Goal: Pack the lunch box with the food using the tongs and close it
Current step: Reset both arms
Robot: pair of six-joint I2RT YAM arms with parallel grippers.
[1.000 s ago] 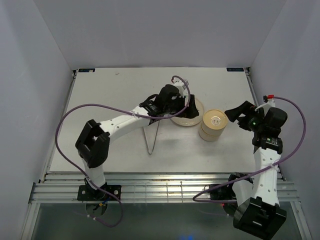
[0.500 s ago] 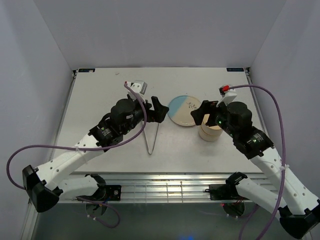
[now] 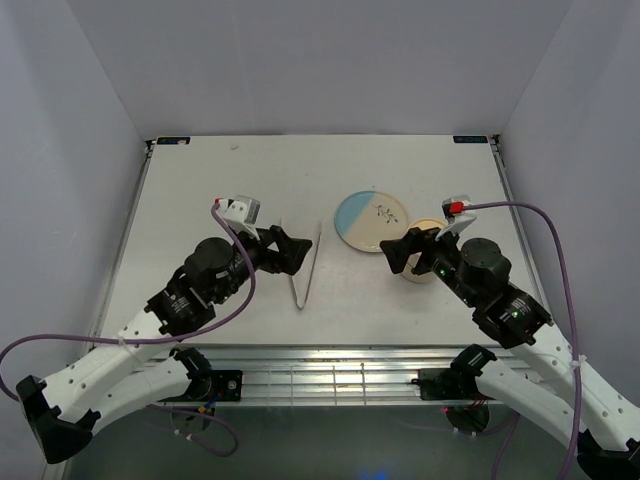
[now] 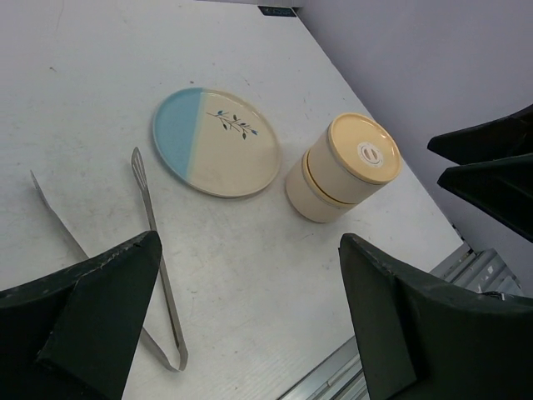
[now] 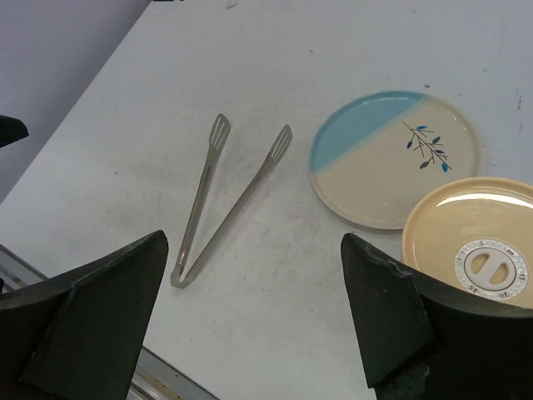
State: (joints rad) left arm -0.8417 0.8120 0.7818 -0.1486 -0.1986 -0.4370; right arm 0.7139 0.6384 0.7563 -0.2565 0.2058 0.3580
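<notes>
Both arms have pulled back, jaws spread apart and empty, the tongs (image 3: 301, 296) lying flat between them.

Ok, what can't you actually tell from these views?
Lunch box contents: lid on in every view.
Top external: right gripper covers much of the lunch box.
Right wrist: frame edge cuts the lunch box.
Left wrist: a finger of the left gripper hides part of one tongs arm.

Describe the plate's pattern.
Plate: light blue and cream, with a small leafy sprig; clearest in the right wrist view.
</notes>
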